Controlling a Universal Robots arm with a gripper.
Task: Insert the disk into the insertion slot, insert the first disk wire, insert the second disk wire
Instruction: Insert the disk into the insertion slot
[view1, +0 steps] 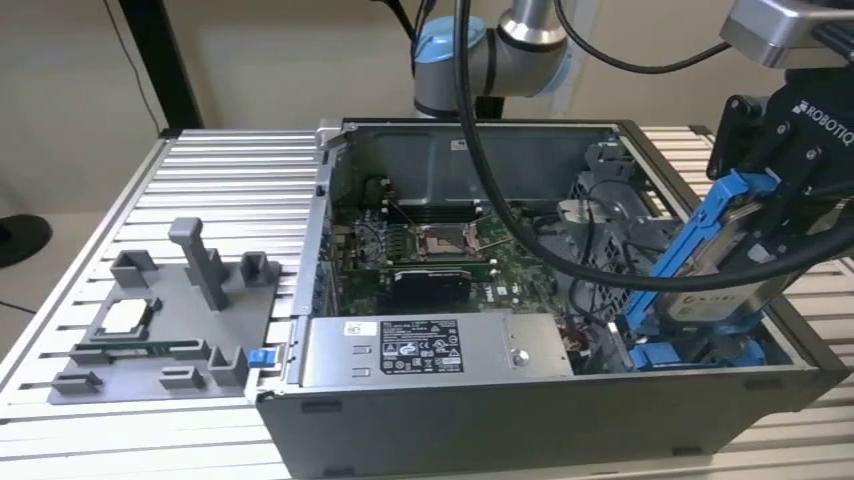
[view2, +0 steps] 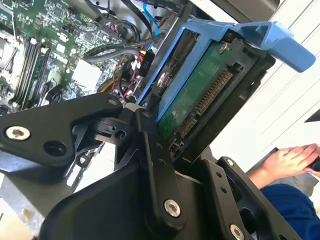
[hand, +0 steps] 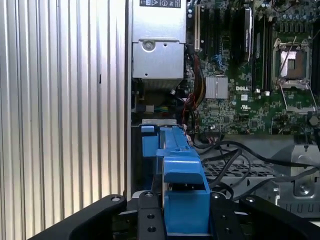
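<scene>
Over the ribbed metal table (view1: 227, 170), beige wall (view1: 280, 60) behind, the gripper (view1: 781, 210) clamps the seemingly tilted disk (view1: 721, 305).

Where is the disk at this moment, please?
The disk is at the exterior view's right, held tilted by the hand above that end of the open computer case.

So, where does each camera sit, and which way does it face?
Exterior view: off the arm, looking down into the case; arm and gripper show.
First wrist view: at the wrist, looking past the gripper and disk into the case.
Second wrist view: at the wrist, facing the disk's circuit side; gripper shows.
All share the disk.
</scene>
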